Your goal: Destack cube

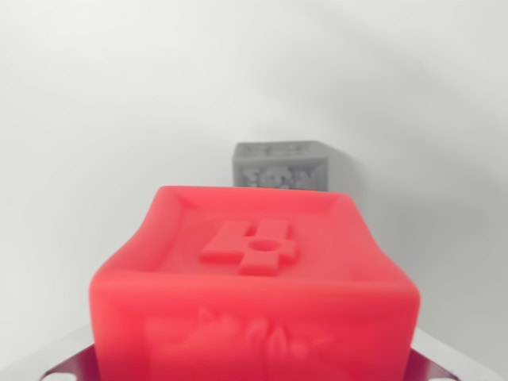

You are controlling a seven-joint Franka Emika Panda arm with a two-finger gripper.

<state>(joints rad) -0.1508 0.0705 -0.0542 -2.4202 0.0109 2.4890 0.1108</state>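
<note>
The red cube point(254, 278) sits very close to the camera, low in the wrist view, with a raised 4 on top. A grey cube point(279, 164) rests behind it on the white table point(95, 119). I cannot tell if the gripper is holding red. If the hold is weak, red may slip and tumble
</note>
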